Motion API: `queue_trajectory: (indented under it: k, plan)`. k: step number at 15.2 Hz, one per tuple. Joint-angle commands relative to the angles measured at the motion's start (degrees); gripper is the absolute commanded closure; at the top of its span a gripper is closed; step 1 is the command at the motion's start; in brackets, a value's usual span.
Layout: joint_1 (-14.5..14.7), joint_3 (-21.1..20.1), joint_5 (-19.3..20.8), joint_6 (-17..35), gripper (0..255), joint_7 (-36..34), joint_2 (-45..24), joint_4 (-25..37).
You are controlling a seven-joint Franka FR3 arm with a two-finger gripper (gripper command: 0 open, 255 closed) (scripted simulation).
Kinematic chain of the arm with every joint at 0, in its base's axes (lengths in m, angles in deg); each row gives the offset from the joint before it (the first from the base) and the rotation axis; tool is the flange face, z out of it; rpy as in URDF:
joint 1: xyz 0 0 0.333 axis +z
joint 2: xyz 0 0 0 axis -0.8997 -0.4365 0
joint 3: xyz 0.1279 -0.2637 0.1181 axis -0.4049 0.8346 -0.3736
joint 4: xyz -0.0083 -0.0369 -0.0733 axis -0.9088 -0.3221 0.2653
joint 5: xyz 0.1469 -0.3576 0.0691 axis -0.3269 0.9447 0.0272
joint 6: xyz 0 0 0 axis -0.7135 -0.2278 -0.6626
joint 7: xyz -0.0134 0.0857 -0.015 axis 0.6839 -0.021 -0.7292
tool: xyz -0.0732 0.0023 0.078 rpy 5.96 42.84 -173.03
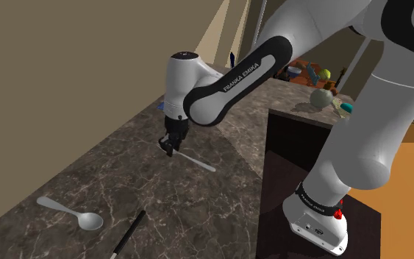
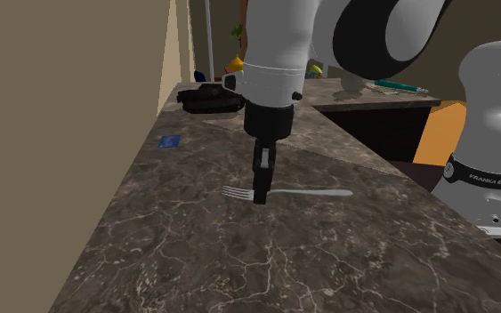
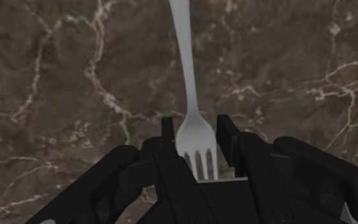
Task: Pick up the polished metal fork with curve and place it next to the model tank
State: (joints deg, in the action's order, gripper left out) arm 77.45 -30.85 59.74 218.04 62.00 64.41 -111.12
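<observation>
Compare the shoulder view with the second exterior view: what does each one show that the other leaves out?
Shoulder view: a grey spoon and a thin black stick on the counter, toward that view's lower left. Second exterior view: the dark model tank at the counter's far end. Both: the fork lying flat on the marbled counter, with the black hand down by its tines.

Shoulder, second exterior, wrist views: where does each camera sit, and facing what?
Shoulder view: beside the stand, looking down the counter; arm, stand show.
Second exterior view: low over the counter, facing the tank; arm and gripper show.
Wrist view: rides the gripper, looking down; open fingers flank the fork.
Shared: fork under the gripper.
</observation>
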Motion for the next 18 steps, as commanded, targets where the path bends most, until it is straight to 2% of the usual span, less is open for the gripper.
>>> queue_trajectory:
  k: [1, 18]
  plan:
    - [0.00, -0.11, -0.56, -1.58, 255, 0.38, 1.14, 0.42]
    - [0.00, 0.05, -3.60, -14.83, 255, 2.70, 9.28, 5.80]
